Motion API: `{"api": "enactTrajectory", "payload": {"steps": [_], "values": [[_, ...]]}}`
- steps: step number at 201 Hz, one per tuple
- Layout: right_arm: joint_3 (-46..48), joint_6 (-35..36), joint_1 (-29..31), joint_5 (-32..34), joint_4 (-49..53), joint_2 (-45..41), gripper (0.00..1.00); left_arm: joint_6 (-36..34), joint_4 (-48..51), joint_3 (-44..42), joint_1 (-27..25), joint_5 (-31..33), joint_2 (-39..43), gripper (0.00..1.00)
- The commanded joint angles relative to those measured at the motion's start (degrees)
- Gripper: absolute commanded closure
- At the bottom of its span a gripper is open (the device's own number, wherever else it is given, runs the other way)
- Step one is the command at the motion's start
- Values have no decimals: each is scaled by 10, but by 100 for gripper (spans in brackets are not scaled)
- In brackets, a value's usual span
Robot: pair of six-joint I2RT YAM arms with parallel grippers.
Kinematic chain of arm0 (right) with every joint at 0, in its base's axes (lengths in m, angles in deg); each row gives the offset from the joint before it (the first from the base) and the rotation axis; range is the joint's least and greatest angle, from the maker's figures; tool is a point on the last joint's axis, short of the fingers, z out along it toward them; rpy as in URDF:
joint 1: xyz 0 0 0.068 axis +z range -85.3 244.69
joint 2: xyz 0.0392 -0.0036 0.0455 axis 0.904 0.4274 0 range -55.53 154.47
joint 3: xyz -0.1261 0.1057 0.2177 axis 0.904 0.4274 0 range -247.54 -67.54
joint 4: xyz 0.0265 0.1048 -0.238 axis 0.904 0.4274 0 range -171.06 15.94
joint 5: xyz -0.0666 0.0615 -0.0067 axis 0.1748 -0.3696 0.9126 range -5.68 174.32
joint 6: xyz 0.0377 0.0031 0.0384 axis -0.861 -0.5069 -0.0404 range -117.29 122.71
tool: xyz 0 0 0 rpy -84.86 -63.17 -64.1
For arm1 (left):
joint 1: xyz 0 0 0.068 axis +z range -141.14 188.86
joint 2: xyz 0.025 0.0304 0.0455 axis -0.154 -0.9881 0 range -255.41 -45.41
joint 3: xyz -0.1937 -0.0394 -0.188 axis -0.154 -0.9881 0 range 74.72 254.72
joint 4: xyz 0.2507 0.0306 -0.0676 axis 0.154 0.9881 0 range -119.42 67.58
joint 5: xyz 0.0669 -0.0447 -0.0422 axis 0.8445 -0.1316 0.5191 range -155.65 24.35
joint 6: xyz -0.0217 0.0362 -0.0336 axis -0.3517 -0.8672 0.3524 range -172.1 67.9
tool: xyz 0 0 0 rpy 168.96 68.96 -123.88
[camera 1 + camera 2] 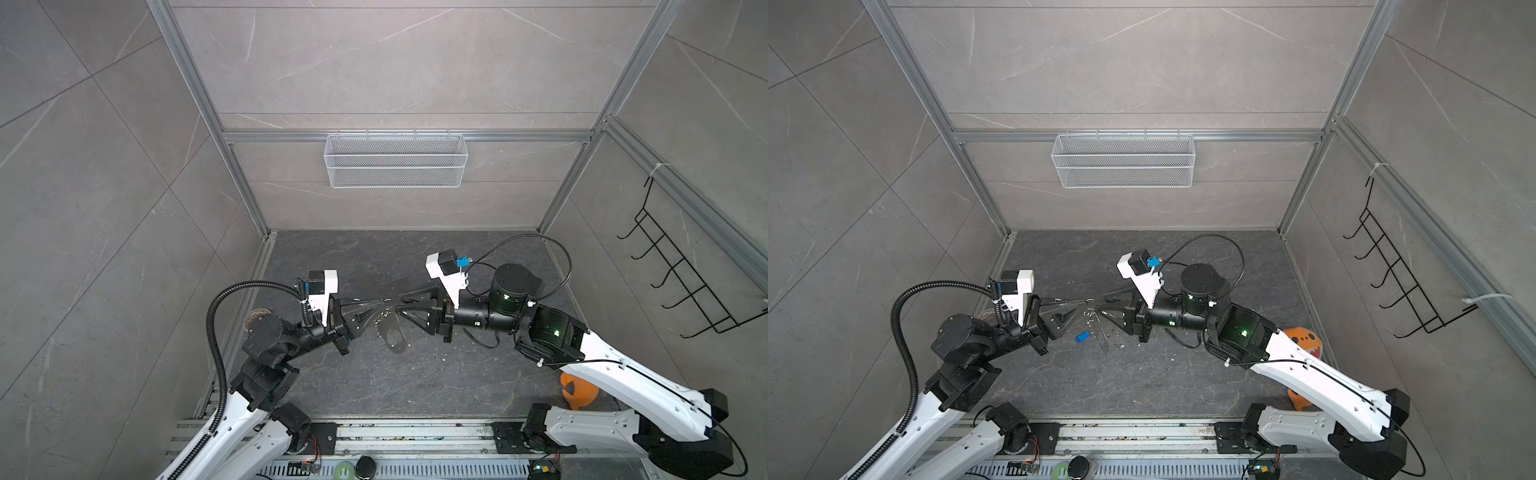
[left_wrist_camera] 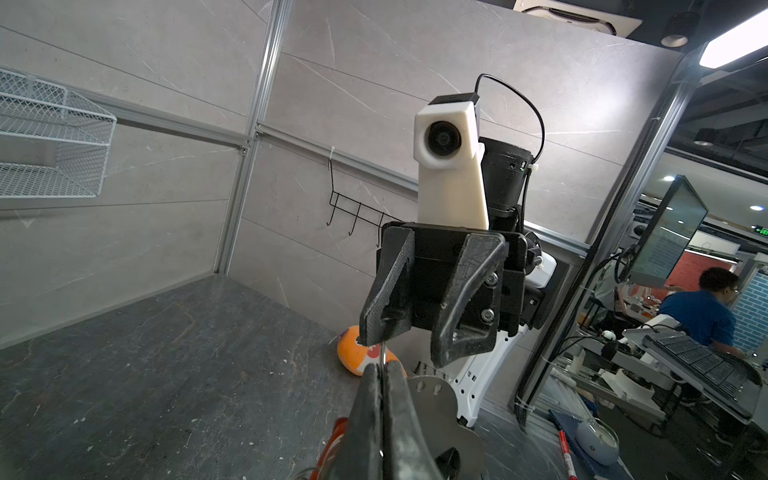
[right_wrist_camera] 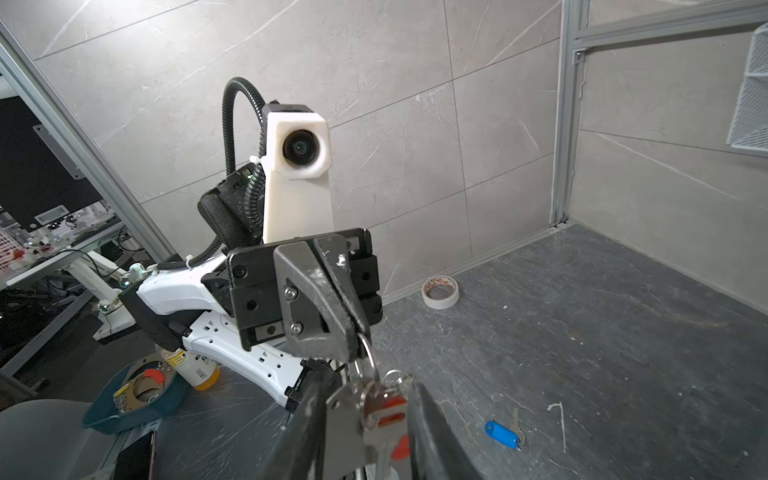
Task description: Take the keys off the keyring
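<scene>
Red key (image 3: 388,409) dangling on the keyring (image 3: 365,357) right by the lens, left gripper (image 3: 354,345) clamped on one ring, holding it up off the table (image 3: 582,332), right gripper (image 2: 415,345) jaws apart just beside, blue key (image 3: 503,434) loose on the table

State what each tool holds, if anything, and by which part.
The left tool pinches the keyring by one silver ring at its upper end. The right tool stands open around the hanging red key, seemingly gripping nothing.
</scene>
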Motion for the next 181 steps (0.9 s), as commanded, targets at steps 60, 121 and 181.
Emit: {"api": "enactTrajectory", "payload": {"steps": [60, 121, 181], "values": [[-17, -34, -11, -62, -35, 21, 77, 22, -84, -3, -2, -33, 3, 100], [-22, -43, -12, -75, -42, 25, 91, 26, -92, -5, -2, -29, -7, 100], [-78, 5, -12, -56, 96, 33, 100, -1, 8, 13, -2, 8, 15, 68]]}}
